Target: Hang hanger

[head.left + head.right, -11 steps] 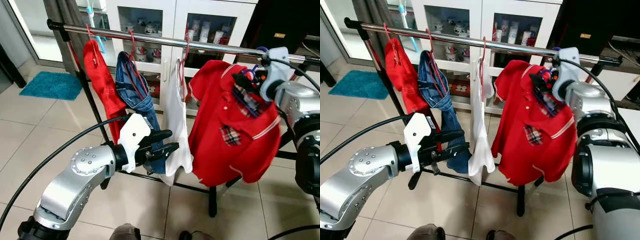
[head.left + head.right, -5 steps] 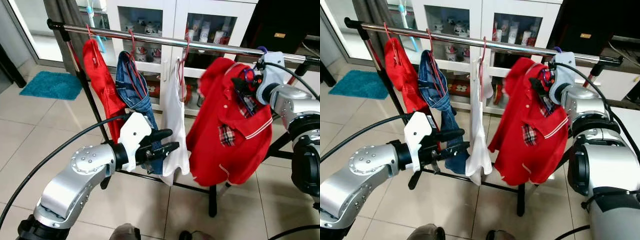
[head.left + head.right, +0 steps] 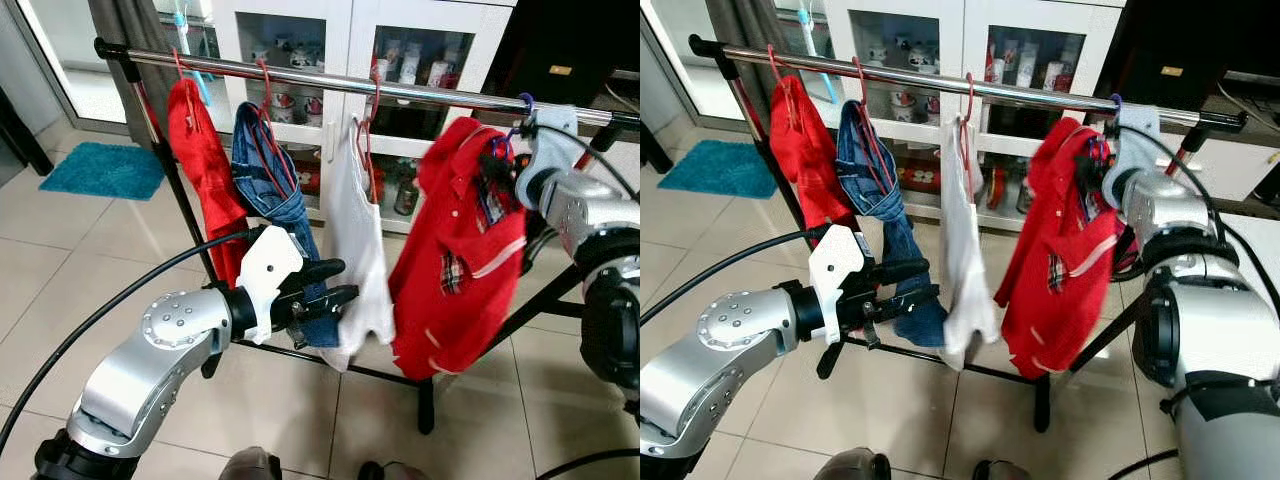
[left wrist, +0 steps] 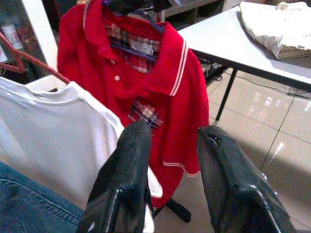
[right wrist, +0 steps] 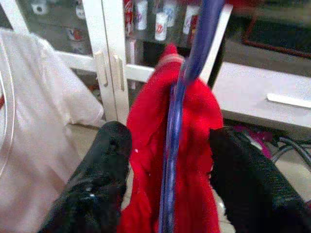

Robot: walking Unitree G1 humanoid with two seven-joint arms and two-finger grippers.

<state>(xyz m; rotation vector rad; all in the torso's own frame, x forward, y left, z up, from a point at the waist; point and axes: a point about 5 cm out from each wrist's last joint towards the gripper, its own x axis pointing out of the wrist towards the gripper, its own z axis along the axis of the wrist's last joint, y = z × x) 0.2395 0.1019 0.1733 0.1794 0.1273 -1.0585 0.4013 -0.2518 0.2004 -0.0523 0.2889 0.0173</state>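
The right claw (image 5: 167,160) is up at the right end of the clothes rail (image 3: 300,77), and its two black fingers (image 5: 99,179) stand on both sides of the purple hanger (image 5: 177,121); whether they press on it or are just released I cannot tell. This hanger carries a red polo shirt (image 3: 455,260), and its hook (image 3: 524,101) is at the rail, just beside the right claw. The shirt hangs turned, with its front to the left. To the left of it on the same rail hang a white shirt (image 3: 360,250), blue jeans (image 3: 275,190) and a red garment (image 3: 205,165), each on a red hanger. The left claw (image 3: 335,285) is lower, in front of the jeans, with its fingers (image 4: 124,179) parted and nothing between them. In the left wrist view a grey desk (image 4: 228,41) stands behind the polo shirt with a folded pale cloth (image 4: 282,24) on it.
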